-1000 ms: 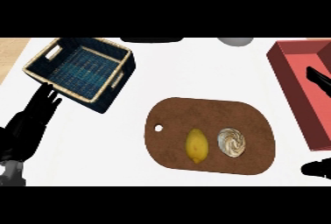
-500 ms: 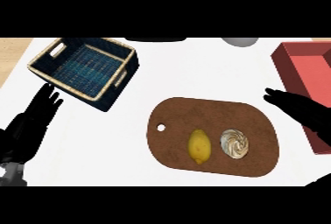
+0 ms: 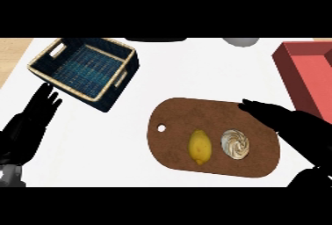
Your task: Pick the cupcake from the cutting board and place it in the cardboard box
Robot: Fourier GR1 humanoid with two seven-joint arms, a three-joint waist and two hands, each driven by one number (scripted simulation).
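A cupcake [image 3: 235, 144] with swirled white frosting sits on the right half of the brown cutting board [image 3: 175, 118]. A yellow lemon [image 3: 200, 146] lies just left of it. My right hand [image 3: 299, 126] hangs over the board's right end, fingers straight and pointing up-left, open, just right of the cupcake and not touching it. My left hand [image 3: 31, 123] rests open at the left edge, fingers up. The red-sided box [image 3: 303, 72] stands at the right edge, partly cut off.
A woven basket [image 3: 88, 68] with a dark blue lining stands at the upper left, close to my left hand. A grey round object [image 3: 241, 41] peeks in at the top edge. The white counter [image 3: 103, 149] lies between the basket and the board.
My right hand has come in from the right edge and now reaches over the board's right end, nearer the cupcake. The view has shifted slightly. My left hand has barely moved.
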